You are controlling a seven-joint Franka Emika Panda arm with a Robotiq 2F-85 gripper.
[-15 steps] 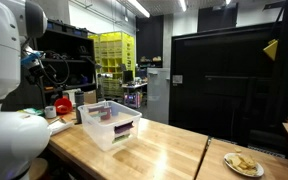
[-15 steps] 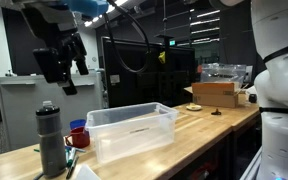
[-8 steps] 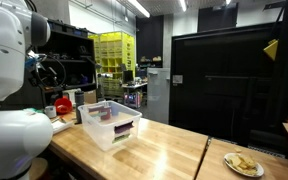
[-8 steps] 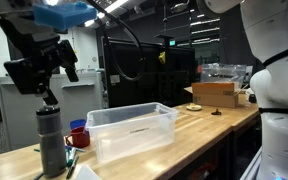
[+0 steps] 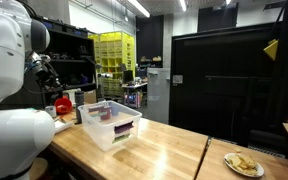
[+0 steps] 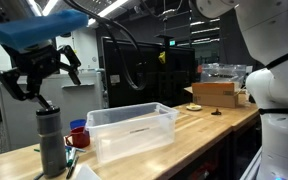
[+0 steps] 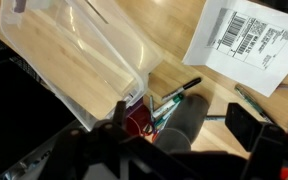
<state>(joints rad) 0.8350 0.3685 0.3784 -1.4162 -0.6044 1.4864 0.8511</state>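
The claw (image 6: pixel 34 88) hangs released, fingers spread, off to the side of the tall grey metal bottle (image 6: pixel 51 140). A clear plastic bin (image 6: pixel 134 130) stands at the bottle's three o'clock on the wooden tabletop (image 6: pixel 202 124).

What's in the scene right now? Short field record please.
claw: open, holding nothing
position: off to the side of the bottle; contact unclear
bottle: grey, upright, near the table edge
cup: red, between bottle and bin
bin: clear plastic, upright on the table
box: cardboard, far end of the table
sheet: white, barcode printed, flat on the table
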